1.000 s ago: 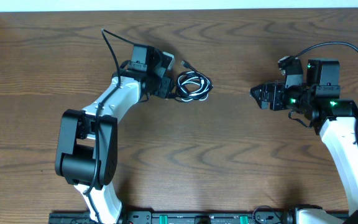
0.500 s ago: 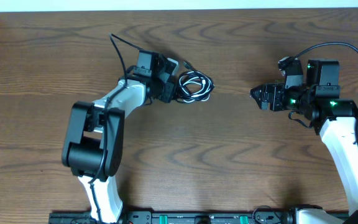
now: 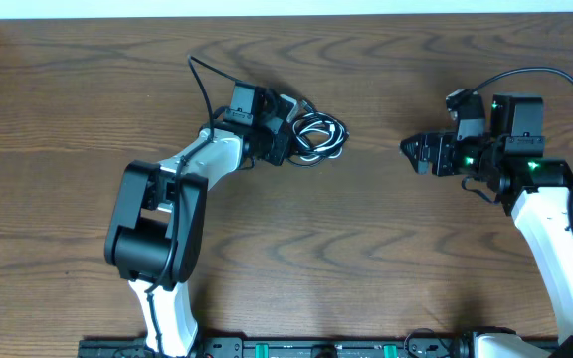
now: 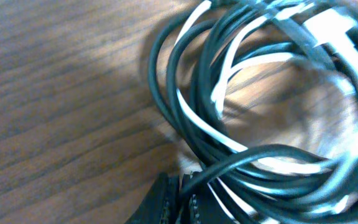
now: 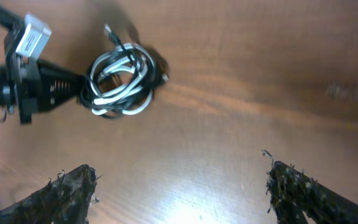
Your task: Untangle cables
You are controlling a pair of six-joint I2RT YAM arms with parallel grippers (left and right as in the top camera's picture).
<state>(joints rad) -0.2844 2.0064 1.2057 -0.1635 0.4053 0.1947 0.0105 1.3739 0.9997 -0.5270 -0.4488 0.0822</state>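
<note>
The cables (image 3: 318,136) lie in one tangled coil of black and white cords on the wooden table, just right of centre. My left gripper (image 3: 288,140) sits at the coil's left edge. In the left wrist view that gripper (image 4: 182,194) is shut, with a black cord (image 4: 229,167) pinched between its fingertips; white strands (image 4: 199,119) weave through the black loops. The right wrist view shows the coil (image 5: 120,78) far off, with a small plug sticking up at its top. My right gripper (image 3: 412,151) stands well to the right of the coil, open and holding nothing (image 5: 179,186).
Brown wood-grain table (image 3: 366,249) all round. A thick black cord (image 3: 202,85) loops off the left arm behind its wrist. Another (image 3: 545,75) arcs over the right arm. The table's far edge (image 3: 286,14) runs along the top.
The left arm has swung right into the coil's edge and its jaws have shut on a black cord. The coil has shifted slightly right. The right arm has not moved.
</note>
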